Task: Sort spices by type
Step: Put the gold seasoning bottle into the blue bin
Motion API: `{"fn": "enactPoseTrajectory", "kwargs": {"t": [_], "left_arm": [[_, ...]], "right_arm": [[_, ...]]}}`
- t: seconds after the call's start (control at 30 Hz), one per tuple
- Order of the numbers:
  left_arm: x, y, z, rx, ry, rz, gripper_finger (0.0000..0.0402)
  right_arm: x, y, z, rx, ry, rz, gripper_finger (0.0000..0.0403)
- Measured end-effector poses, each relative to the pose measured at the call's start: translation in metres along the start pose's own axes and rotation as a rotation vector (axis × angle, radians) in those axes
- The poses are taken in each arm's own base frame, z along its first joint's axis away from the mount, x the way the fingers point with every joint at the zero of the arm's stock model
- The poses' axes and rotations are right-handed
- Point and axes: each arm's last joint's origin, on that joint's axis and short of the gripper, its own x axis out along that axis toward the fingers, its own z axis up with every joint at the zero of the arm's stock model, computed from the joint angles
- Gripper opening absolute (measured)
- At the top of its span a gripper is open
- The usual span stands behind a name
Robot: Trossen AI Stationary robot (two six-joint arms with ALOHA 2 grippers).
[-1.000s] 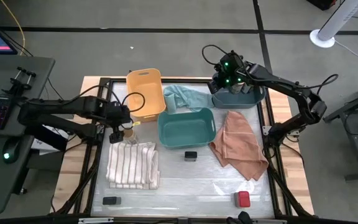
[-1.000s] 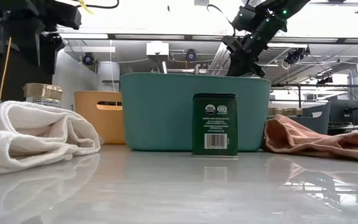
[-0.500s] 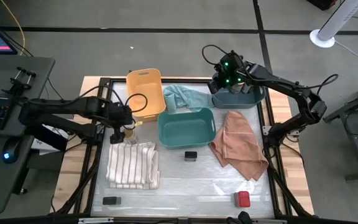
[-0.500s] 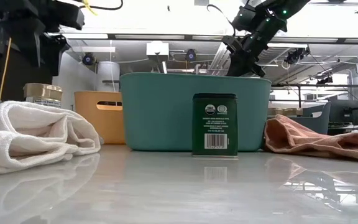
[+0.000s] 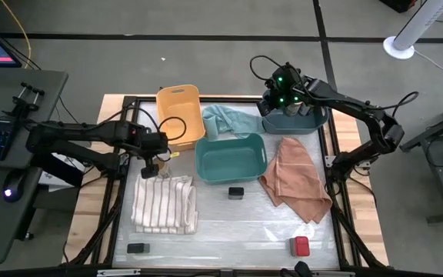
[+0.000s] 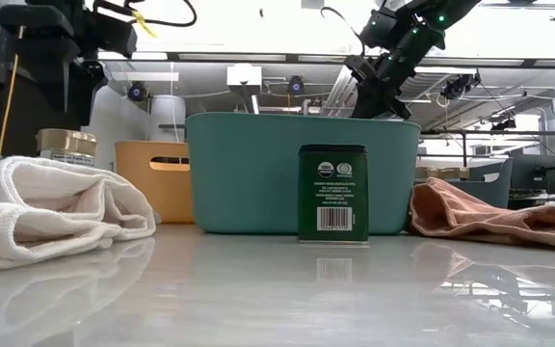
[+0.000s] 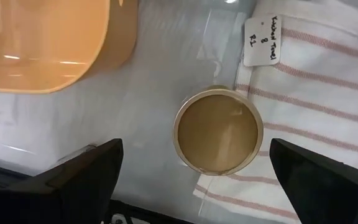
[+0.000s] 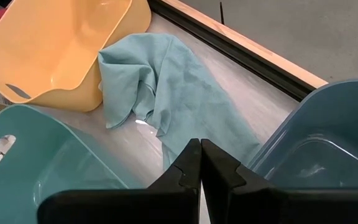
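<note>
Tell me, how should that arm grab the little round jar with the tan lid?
Probably from straight above, pinching the round jar across its lid. It stands upright by the striped towel, and the left gripper hangs over it, open, one finger on each side.

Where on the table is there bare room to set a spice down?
Free: the front strip between the flat black tin and red-topped jar, below the striped cloth. Crowded: the back, with the orange bin, teal bin, teal cloth and right end effector.
</note>
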Motion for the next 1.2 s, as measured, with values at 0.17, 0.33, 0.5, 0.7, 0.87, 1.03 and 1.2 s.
{"fn": "enactPoseTrajectory", "kwargs": {"t": [0.17,0.33,0.5,0.7,0.87,1.03,1.2], "left_arm": [[0.000,0.000,0.000,-0.061,-0.001,0.000,0.0390],[0.000,-0.001,0.000,-0.088,0.011,-0.045,0.0390],[-0.001,-0.006,-0.001,-0.036,0.020,-0.111,0.0390],[-0.001,-0.011,-0.001,0.049,-0.016,-0.037,0.0390],[0.002,-0.014,0.000,0.062,-0.041,-0.034,0.0390],[0.018,-0.017,-0.006,0.085,0.003,-0.018,0.0390],[0.027,-0.016,-0.009,0.054,0.012,0.003,0.0390]], "right_arm": [[0.000,0.000,-0.001,0.002,0.009,-0.003,0.0000],[0.000,-0.001,-0.002,0.003,0.019,-0.005,0.0000],[0.000,0.000,-0.002,0.003,0.019,-0.005,0.0000],[0.000,0.000,-0.002,0.003,0.020,-0.006,0.0000],[0.000,-0.001,-0.002,-0.011,0.020,-0.006,0.0000],[0.000,-0.001,-0.002,-0.015,0.020,-0.006,0.0000],[0.000,0.000,-0.002,-0.015,0.020,-0.005,0.0000]]}}
